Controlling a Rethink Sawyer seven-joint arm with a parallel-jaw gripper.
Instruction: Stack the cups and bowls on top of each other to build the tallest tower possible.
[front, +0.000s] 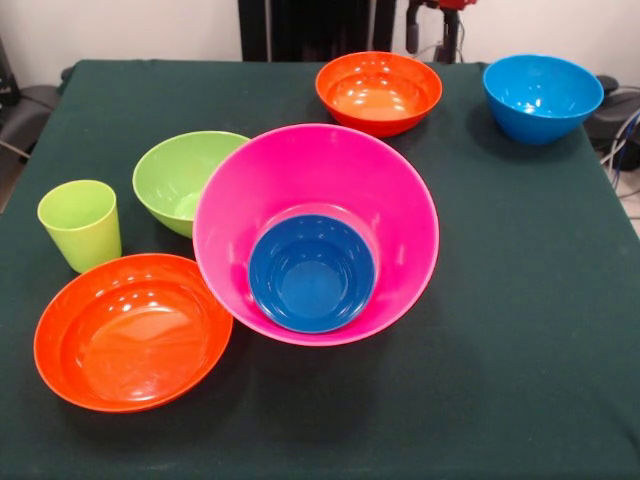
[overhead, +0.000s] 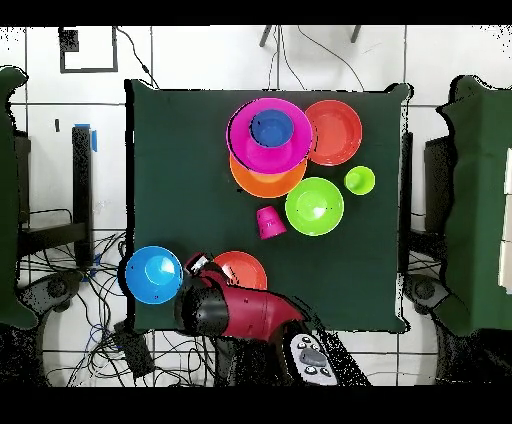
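The big pink bowl stands mid-table with the small dark blue bowl inside it. In the overhead view the pink bowl rests in the big orange bowl, a low tower. The green bowl, the lime green cup and a shallow red-orange bowl stand beside it. The red-pink cup lies alone on its side, hidden in the front view. A second red-orange bowl and the light blue bowl stand near the robot. My gripper hangs between them, drawn back. The yellow-orange cup is out of view.
The dark green table has its edges inside the overhead view. My red arm lies over the table's edge near the base, beside the light blue bowl. Cables lie on the floor around the base.
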